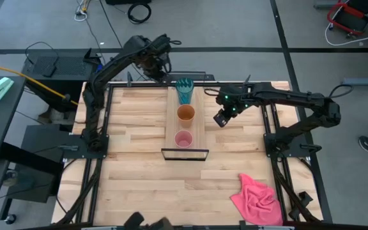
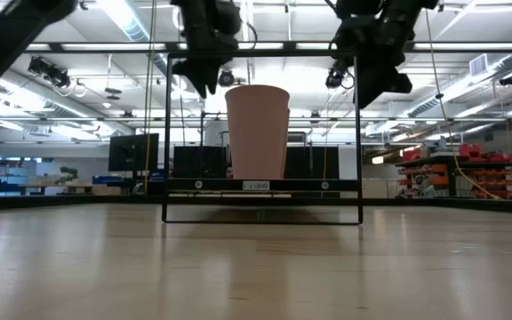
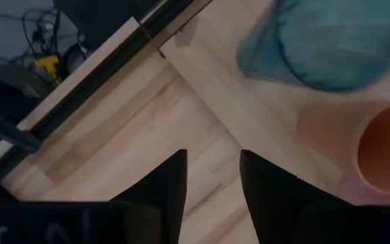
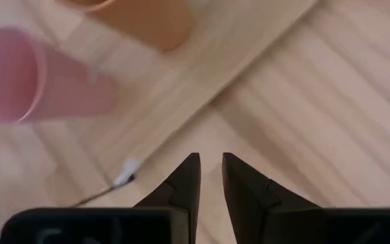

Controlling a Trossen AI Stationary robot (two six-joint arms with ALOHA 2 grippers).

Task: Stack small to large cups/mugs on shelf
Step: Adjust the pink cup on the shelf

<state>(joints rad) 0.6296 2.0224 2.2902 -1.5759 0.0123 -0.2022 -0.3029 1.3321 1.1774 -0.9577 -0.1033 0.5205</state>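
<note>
- Cups stand upright in one row along the shelf [image 1: 197,128], a narrow light-wood plank lying on the butcher-block table [image 1: 133,179]; its thin black frame [image 1: 184,154] is at the near end
- Teal tumbler [image 1: 184,90] sits at the far end of the plank; the orange-brown cup [image 1: 185,114] is in the middle, just beside it; the pink cup [image 1: 183,139] is nearest the frame; none is nested in another, each resting apart on the wood
- From table height, the pink cup [image 2: 257,132] stands in the middle of the frame's opening and hides most of the cups behind it
- Left gripper [image 1: 160,71] hangs above the far edge of the table, near the tumbler but not touching it; its fingers [image 3: 169,184] are slightly apart with bare wood showing between them, holding nothing; the tumbler [image 3: 330,41] and orange-brown cup [image 3: 384,156] lie ahead of it
- Right gripper [image 1: 222,119] hovers over the table just beside the shelf's long edge, level with the orange-brown cup; its fingers [image 4: 188,177] are nearly together with a narrow gap, empty; the pink cup [image 4: 26,74] shows ahead of it
- Pink cloth [image 1: 257,199] lies crumpled at the near right corner of the table, well apart from the shelf
</note>
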